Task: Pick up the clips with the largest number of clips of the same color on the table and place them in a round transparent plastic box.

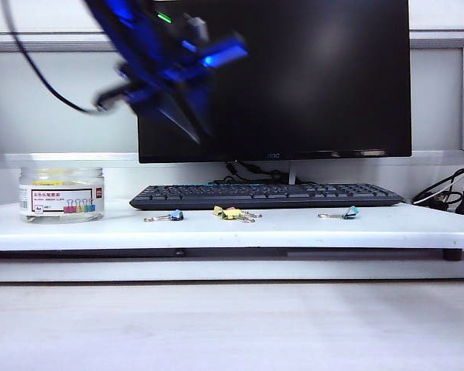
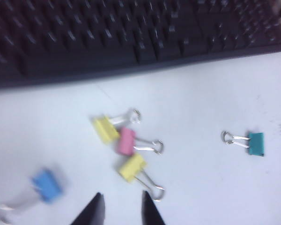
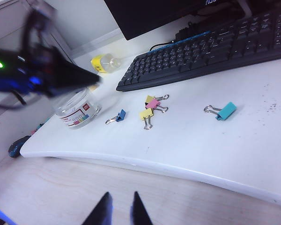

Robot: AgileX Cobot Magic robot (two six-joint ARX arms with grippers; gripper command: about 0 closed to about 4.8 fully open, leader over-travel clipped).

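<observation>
Two pale-yellow clips (image 2: 119,149) lie on the white desk (image 1: 294,228) touching a pink clip (image 2: 127,140), in front of the keyboard (image 1: 267,195). A bottle's yellow label shows through the round transparent plastic box (image 1: 61,195) at the desk's left end, so none seem delivered yet, two left. The left gripper (image 2: 121,211) hangs above the cluster, fingers slightly parted, nothing between them. The right gripper (image 3: 118,211) waits off the desk edge, fingers nearly closed, empty. A blue clip (image 1: 175,216), a teal clip (image 1: 350,212) and a dark monitor (image 1: 309,77) complete the room

Bright, even light; the left arm (image 1: 166,66) and blue clip (image 2: 47,185) smear with motion blur.
</observation>
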